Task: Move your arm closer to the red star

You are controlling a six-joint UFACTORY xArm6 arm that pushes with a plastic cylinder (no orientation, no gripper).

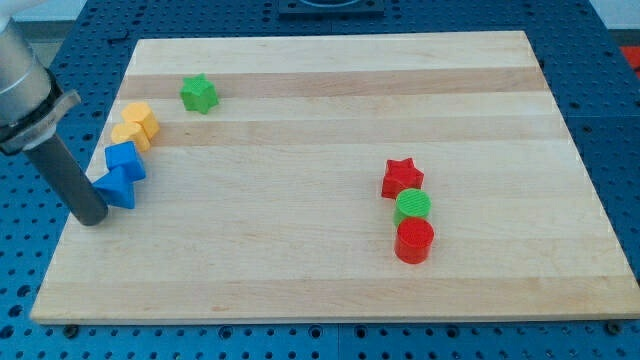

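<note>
The red star [402, 177] lies on the wooden board at the view's right of centre. A green cylinder [413, 206] touches it just below, and a red cylinder [414, 241] sits below that. My tip [92, 217] rests at the board's left edge, far to the left of the red star. It touches the left side of a blue block [117, 189].
A second blue block [125, 159] sits above the first. Two yellow blocks [136, 126] lie above them near the left edge. A green star [198, 94] lies at the upper left. The board [330, 270] is ringed by a blue perforated table.
</note>
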